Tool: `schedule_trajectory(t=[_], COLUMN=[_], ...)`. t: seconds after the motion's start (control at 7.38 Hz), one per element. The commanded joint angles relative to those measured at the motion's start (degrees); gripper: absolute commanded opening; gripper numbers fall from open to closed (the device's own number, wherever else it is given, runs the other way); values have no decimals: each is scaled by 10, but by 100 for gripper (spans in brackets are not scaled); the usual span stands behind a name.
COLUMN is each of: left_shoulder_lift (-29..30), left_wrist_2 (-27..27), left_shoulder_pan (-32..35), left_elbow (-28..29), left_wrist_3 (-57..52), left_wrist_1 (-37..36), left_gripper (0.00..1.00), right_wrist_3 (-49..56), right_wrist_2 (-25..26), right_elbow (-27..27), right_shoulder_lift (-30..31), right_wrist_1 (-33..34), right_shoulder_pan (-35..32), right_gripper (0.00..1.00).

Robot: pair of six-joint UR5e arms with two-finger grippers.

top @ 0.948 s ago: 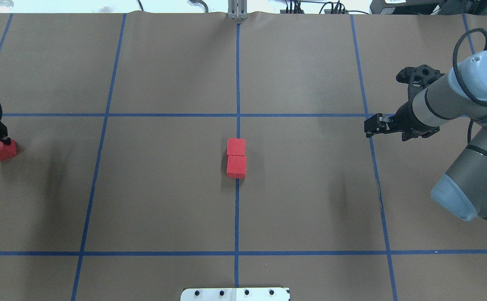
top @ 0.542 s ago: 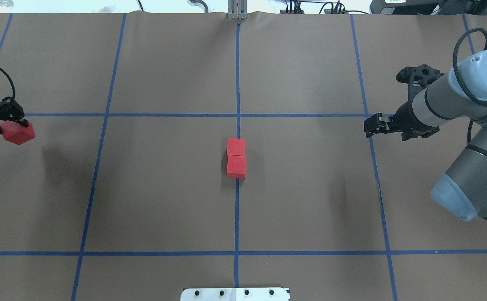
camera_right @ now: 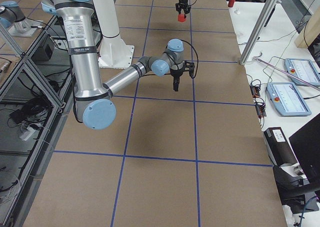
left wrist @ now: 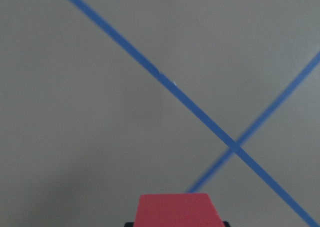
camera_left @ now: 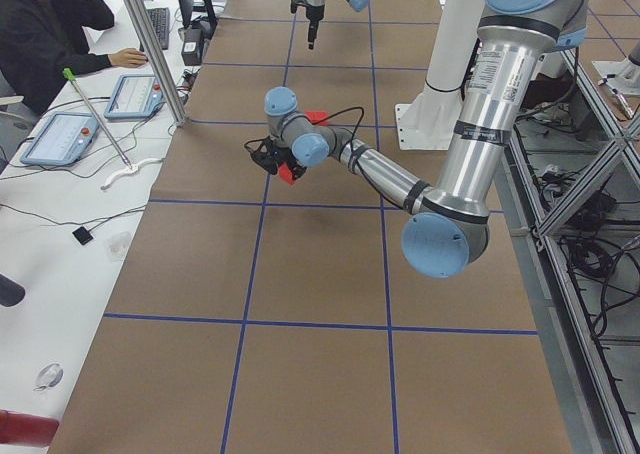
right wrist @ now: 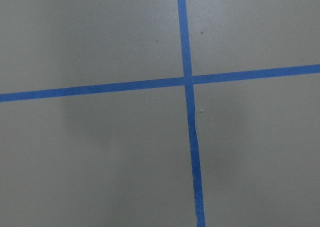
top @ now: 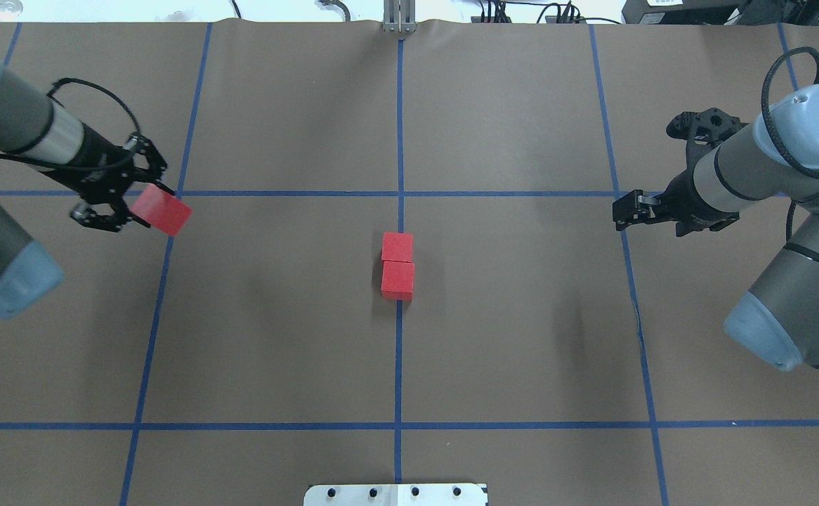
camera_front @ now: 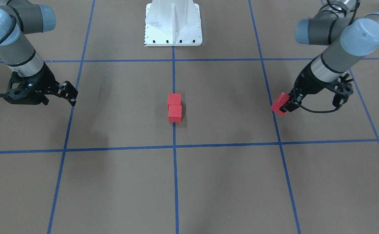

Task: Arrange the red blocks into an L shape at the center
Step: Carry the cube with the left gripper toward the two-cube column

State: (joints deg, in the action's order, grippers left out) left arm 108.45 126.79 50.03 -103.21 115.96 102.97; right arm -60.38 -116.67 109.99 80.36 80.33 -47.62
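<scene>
The left tool (top: 141,209) is clamped on one red block (top: 161,213), held tilted above the tabletop (top: 276,337) by the left grid line (well apart from the others). The other two red blocks (top: 397,280) sit touching at centre, one behind the other. The right tool (top: 619,212) hangs at far right; it is empty, but I cannot tell whether it is open or closed.

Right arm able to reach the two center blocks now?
Probably yes: right hand is empty, nothing stands between it and the two center blocks. Left hand, holding the third block, is well clear.
</scene>
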Motion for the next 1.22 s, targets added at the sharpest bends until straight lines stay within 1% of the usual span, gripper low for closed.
schedule_trajectory(t=[0.0, 0.14, 0.41, 0.54, 0.68, 0.81, 0.95, 1.08], left_shoulder_lift=[133, 191, 257, 262, 271, 293, 307, 308], left_wrist_2=[-58, -57, -58, -60, -67, -67, -68, -68], left_shoulder_pan=[-88, -89, -109, -132, -138, -138, -139, -139], left_elbow=[41, 96, 184, 190, 201, 238, 259, 260], left_wrist_3=[157, 191, 232, 257, 261, 262, 264, 268], left_wrist_1=[-104, -125, -121, -120, -105, -98, -88, -87], left_gripper=[0, 0, 0, 0, 0, 0, 0, 0], right_wrist_3=[1, 1, 1, 0, 1, 0, 0, 0], right_wrist_2=[7, 7, 7, 7, 7, 7, 7, 7], right_elbow=[-4, -6, -7, -7, -7, -7, -7, -7], right_shoulder_lift=[1, 0, 0, 0, 0, 0, 0, 0], right_wrist_1=[0, 0, -1, 0, -1, 0, -1, -1], right_shoulder_pan=[0, 0, 0, 0, 1, 0, 0, 1], right_gripper=[100, 100, 100, 100, 100, 100, 100, 100])
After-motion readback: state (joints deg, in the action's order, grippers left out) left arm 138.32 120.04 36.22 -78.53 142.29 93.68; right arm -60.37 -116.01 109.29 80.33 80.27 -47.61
